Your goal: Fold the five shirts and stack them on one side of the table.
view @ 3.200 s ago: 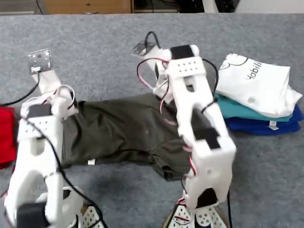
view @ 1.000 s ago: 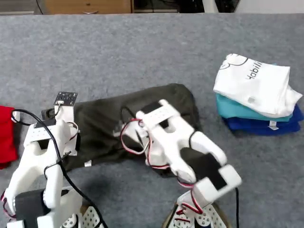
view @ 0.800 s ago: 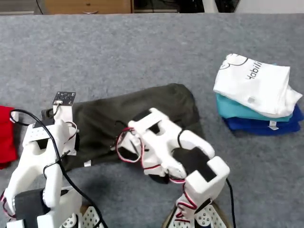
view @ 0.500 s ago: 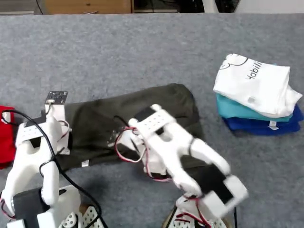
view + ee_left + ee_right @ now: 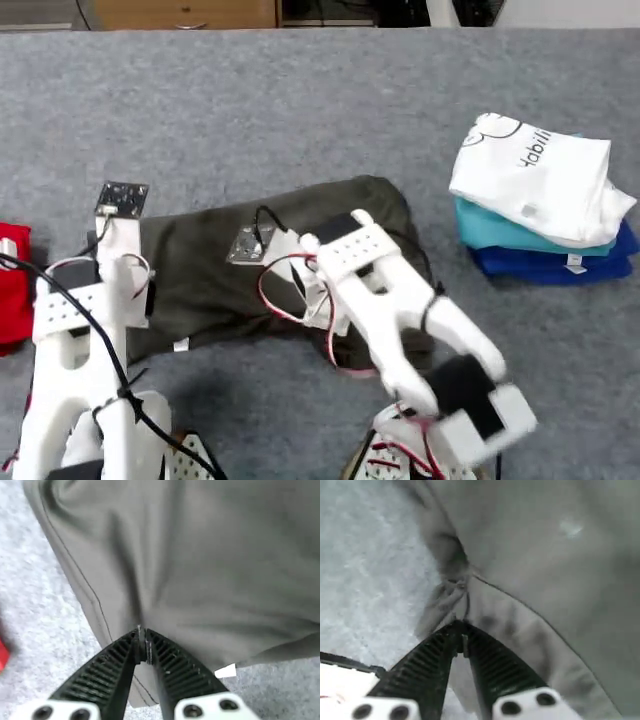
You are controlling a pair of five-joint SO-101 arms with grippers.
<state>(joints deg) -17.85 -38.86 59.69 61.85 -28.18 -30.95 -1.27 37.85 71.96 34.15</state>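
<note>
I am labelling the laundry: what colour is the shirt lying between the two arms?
The shirt is dark olive green; the high view shows it best.

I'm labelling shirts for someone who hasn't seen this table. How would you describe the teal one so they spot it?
On the grey table, find the stack of folded shirts on the right side. The teal shirt is its middle layer, under the white shirt and above the blue shirt.

Matt cloth, rough felt
Creased olive shirt (image 5: 200, 265); fuzzy grey table (image 5: 300, 110); ribbed black plastic left gripper (image 5: 141, 642)
</note>
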